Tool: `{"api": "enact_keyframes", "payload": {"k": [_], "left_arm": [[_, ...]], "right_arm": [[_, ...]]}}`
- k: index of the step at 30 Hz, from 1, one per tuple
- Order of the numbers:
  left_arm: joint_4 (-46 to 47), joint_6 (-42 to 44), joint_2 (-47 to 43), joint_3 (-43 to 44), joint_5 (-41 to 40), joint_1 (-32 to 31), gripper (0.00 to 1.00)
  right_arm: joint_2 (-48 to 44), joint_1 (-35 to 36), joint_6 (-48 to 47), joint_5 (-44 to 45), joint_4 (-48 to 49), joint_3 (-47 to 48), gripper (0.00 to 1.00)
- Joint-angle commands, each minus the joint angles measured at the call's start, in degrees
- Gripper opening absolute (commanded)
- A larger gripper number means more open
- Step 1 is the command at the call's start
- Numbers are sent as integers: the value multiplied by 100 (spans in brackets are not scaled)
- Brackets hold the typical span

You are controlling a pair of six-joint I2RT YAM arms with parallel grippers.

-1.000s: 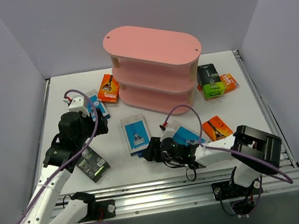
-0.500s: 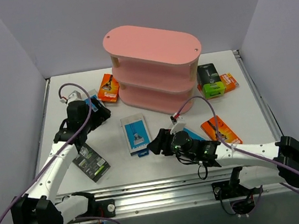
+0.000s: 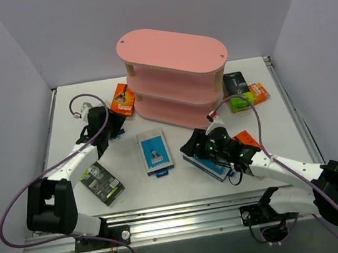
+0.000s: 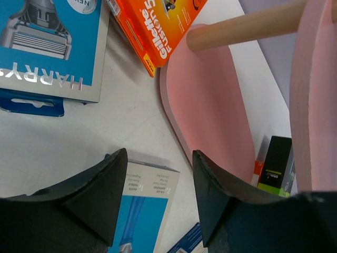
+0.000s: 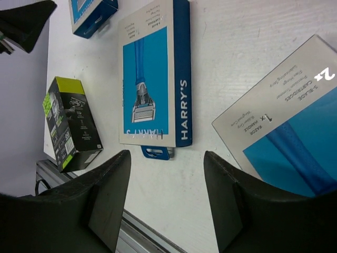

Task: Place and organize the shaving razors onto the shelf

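Left wrist view: the shelf is being cut off at the top and right edges. Only parts of its bottom board, a second board and one wooden post are being shown. An orange pack, lying just beside the bottom board, is being cropped at the top edge. A blue-and-white pack is being cropped at the left edge. A black-and-lime pack is being seen only in part past the bottom board.

Top external view: the inner parts of the two lower tiers are being hidden beneath the top board. A second orange pack is being partly covered by the right arm. All packs being shown are lying on the table around the shelf.

The left gripper is being held to the left of the shelf with its jaws moderately apart. Nothing is being gripped between its fingers, and a blue-and-white pack and some table are being seen through the gap.

The right gripper is being held with its jaws apart and is gripping nothing. It is being positioned between the centre pack and the near blue pack. Neither gripper is touching the table.
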Motion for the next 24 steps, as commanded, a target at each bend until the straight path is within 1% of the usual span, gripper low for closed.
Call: {"api": "enact_keyframes", "payload": {"k": [1, 4, 7, 12, 15, 17, 18, 24], "left_arm": [[839, -558, 320, 294, -150, 26, 60], [998, -690, 672, 452, -220, 9, 59], [1059, -699, 953, 619, -404, -35, 61], [1323, -760, 1357, 751, -633, -53, 61], [1490, -778, 1577, 786, -774, -53, 57], [1569, -778, 1701, 847, -801, -53, 49], [1569, -769, 1814, 891, -818, -53, 48], [1569, -822, 2184, 1041, -853, -79, 48]], "right_arm": [[83, -462, -343, -645, -68, 330, 54], [145, -797, -580, -831, -94, 401, 53], [312, -1165, -782, -1120, -138, 471, 53], [663, -1527, -1011, -1595, -138, 594, 53], [812, -1711, -1161, -1770, -147, 691, 54], [900, -1799, -1240, -1867, -155, 735, 54], [988, -1896, -1301, -1903, -156, 796, 54], [1269, -2186, -1451, -2131, -94, 814, 55]]}}
